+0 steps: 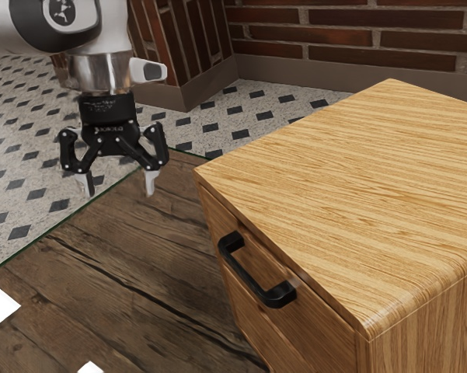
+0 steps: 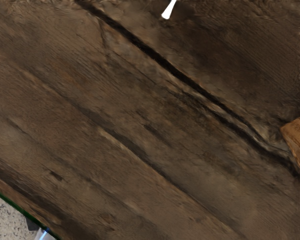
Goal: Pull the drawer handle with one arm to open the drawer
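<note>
Gripper hangs over the dark plank counter at the exterior view's left, fingers spread wide, holding nothing, pointing down. Light-wood cabinet sits on the counter at the exterior view's right. Its black drawer handle is on the front face, well apart from the gripper. Drawer front looks flush with the cabinet, shut. Wrist view: bare counter planks under the hand, one cabinet corner at the edge. Tiled floor and brick wall behind.
</note>
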Tool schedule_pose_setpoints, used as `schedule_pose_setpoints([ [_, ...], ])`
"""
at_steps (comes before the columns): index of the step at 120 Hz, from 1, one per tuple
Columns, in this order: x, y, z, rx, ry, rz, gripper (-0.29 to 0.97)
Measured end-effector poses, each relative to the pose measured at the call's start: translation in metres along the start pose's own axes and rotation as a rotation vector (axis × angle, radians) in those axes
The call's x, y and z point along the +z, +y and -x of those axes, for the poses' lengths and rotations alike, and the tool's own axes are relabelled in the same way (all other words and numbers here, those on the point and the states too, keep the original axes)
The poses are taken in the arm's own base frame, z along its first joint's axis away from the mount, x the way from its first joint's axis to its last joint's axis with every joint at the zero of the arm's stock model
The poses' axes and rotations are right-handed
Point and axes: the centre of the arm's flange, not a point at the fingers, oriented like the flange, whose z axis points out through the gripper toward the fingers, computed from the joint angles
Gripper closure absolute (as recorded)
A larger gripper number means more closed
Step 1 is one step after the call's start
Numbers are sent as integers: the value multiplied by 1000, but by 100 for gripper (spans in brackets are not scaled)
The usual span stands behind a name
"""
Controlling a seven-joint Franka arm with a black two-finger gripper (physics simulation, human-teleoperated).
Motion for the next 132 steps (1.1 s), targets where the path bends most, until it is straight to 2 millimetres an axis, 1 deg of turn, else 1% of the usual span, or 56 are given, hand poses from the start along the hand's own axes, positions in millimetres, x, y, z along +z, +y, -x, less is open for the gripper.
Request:
schedule_pose_setpoints([
  [15,-11,11,-11,-153,111,83,0],
  [25,-18,12,-17,-244,150,129,0],
  [28,-28,9,-13,-267,172,154,0],
  [32,-57,-4,6,-287,221,213,0],
  [34,-72,-13,20,-293,244,247,0],
  [36,-88,-26,41,-290,266,288,0],
  [38,-101,-39,63,-287,284,320,0],
  [40,-109,-51,86,-285,303,343,0],
  [42,-113,-58,112,-269,322,358,0],
  [45,-106,-59,159,-207,339,372,0],
  [47,-97,-58,186,-164,349,378,0],
  [49,-86,-56,207,-130,356,381,0],
  [52,-68,-53,229,-91,362,380,0],
  [56,-50,-48,245,-65,369,387,0],
  [62,-25,-41,255,-54,367,399,0],
  [70,10,-47,271,-28,372,454,1],
  [73,21,-53,275,-20,369,484,1],
  [76,31,-59,273,-18,360,517,1],
  [81,49,-64,260,-30,339,566,1],
  [85,58,-65,250,-38,336,599,1],
  [95,62,-62,221,-70,350,683,1],
  [105,60,-52,200,-167,392,731,1],
  [113,56,-38,210,-287,491,729,1],
  [122,56,-17,228,-367,513,754,1],
  [127,62,-10,236,-395,495,778,1],
  [132,71,-12,243,-420,466,814,1],
])
